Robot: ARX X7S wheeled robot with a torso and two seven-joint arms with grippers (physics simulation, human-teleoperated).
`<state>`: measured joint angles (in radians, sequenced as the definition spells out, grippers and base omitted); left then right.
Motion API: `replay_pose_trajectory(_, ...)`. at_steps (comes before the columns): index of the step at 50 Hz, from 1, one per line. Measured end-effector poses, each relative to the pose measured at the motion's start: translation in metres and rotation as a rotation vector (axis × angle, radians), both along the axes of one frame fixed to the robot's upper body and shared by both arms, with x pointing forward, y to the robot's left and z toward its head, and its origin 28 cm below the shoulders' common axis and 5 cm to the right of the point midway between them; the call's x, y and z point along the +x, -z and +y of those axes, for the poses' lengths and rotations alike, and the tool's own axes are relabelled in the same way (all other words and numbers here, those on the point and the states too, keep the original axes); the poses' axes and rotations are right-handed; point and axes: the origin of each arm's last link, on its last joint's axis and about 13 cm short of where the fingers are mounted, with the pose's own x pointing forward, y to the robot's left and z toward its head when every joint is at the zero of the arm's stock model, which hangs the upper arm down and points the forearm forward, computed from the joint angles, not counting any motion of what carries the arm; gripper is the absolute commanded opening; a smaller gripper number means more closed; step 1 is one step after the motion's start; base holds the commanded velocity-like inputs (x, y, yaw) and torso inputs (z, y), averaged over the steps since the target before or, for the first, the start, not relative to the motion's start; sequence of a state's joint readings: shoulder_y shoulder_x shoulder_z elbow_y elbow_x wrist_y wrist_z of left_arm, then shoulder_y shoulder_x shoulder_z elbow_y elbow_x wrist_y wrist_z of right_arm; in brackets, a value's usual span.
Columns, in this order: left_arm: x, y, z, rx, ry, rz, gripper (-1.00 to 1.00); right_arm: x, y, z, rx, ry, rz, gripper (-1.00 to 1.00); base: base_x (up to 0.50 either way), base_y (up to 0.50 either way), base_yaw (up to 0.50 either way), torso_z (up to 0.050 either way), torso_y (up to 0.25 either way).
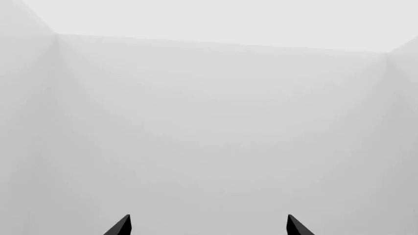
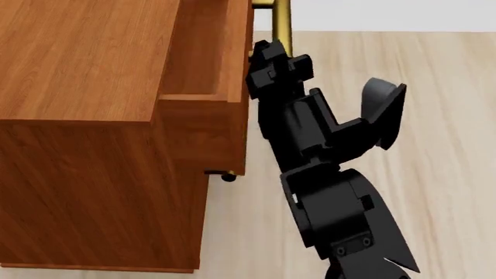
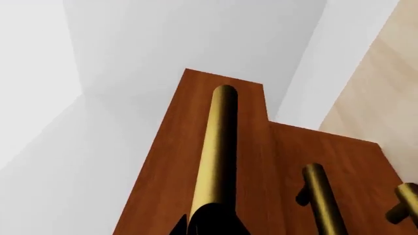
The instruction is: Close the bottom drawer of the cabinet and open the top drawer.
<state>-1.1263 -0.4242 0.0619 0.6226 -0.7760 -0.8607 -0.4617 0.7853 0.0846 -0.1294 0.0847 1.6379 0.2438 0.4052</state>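
Observation:
The reddish-brown cabinet (image 2: 78, 58) fills the left of the head view. Its top drawer (image 2: 203, 125) stands pulled out, showing its hollow inside. My right gripper (image 2: 271, 55) is shut on that drawer's brass bar handle (image 2: 280, 17). In the right wrist view the same handle (image 3: 219, 147) runs away from the dark fingers (image 3: 219, 223) clamped round it, against the top drawer front (image 3: 170, 186). Two lower brass handles (image 3: 323, 200) (image 3: 405, 200) sit on a set-back wooden front (image 3: 353, 161); the bottom drawer is hidden under the top drawer in the head view. My left gripper (image 1: 209, 225) is open, facing bare white walls.
Pale wooden floor (image 2: 434, 70) lies to the right of the cabinet. White walls (image 1: 209, 122) meet in a corner ahead of the left arm. One brass handle end (image 2: 227, 176) peeks out below the open drawer. My right arm (image 2: 333, 197) crosses the floor area.

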Motion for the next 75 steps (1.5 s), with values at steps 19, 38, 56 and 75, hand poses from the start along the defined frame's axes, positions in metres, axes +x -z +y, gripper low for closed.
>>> replay_pose_trajectory(19,-0.001,-0.001,0.0,-0.003,0.002,-0.002,1.0,-0.004,-0.003,-0.012,0.124,0.043,0.036,-1.0,-0.01,0.0,0.0,0.001,0.006)
replay_pose_trajectory(38,-0.003,-0.001,-0.001,-0.004,0.007,-0.005,1.0,-0.006,-0.004,-0.024,0.2,0.091,0.053,-1.0,-0.01,0.0,-0.01,0.001,0.005)
replay_pose_trajectory(56,-0.005,-0.003,-0.001,-0.006,0.01,-0.011,1.0,-0.009,-0.005,-0.038,0.219,0.165,0.051,-1.0,-0.01,0.0,-0.01,0.0,0.004)
replay_pose_trajectory(75,-0.004,-0.003,-0.002,-0.006,0.013,-0.01,1.0,-0.01,-0.004,-0.049,0.226,0.213,0.049,-1.0,-0.01,0.0,-0.01,0.001,0.005)
